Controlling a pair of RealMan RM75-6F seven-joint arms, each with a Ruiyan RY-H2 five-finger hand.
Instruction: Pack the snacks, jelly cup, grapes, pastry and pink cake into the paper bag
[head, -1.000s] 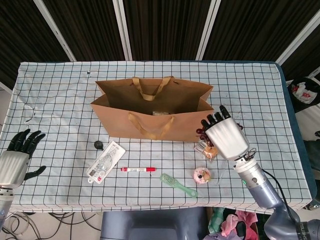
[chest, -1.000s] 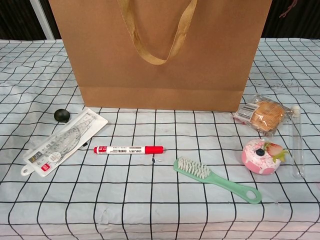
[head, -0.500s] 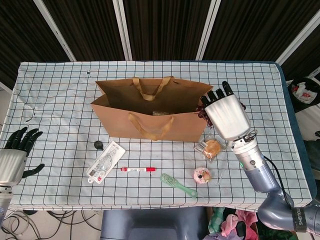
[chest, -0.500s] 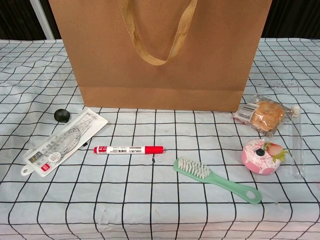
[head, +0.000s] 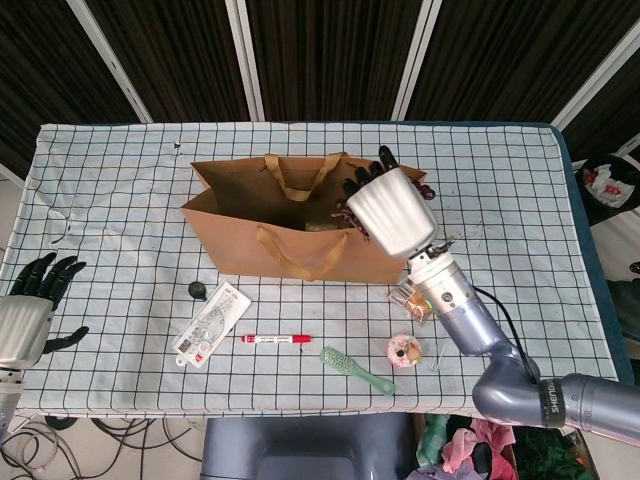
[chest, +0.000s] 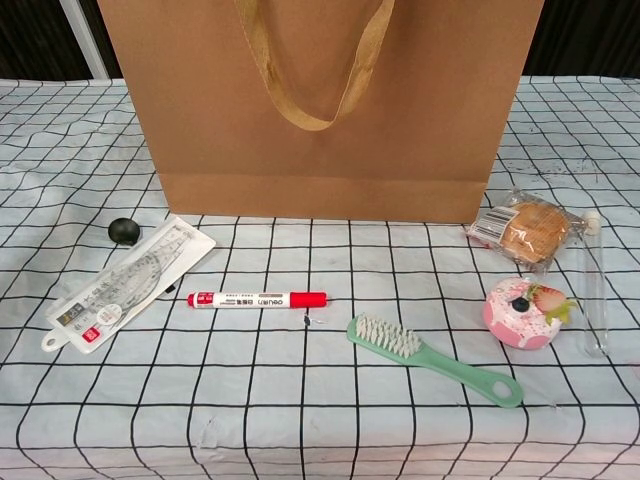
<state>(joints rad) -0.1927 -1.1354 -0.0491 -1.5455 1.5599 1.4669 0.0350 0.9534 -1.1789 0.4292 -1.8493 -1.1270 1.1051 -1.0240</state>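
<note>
The open brown paper bag (head: 300, 250) stands mid-table and fills the top of the chest view (chest: 320, 100). My right hand (head: 388, 210) hovers over the bag's right end, holding dark red grapes (head: 344, 212) that peek out under its fingers. A pale packet (head: 318, 227) lies inside the bag. The wrapped pastry (chest: 525, 228) sits right of the bag, partly behind my forearm in the head view (head: 418, 300). In front of the pastry rests the pink cake (head: 404, 351) (chest: 522, 312). My left hand (head: 30, 305) is at the table's front left corner, fingers spread, holding nothing.
In front of the bag lie a packaged ruler set (head: 210, 322), a red marker (head: 275, 339), a green brush (head: 355, 369) and a small black ball (head: 197, 290). A clear tube (chest: 593, 290) lies right of the cake. The checkered cloth ends close in front of the brush.
My right hand has lifted the grapes from beside the pastry and carried them up and left, over the bag's opening. The left hand has barely shifted.
</note>
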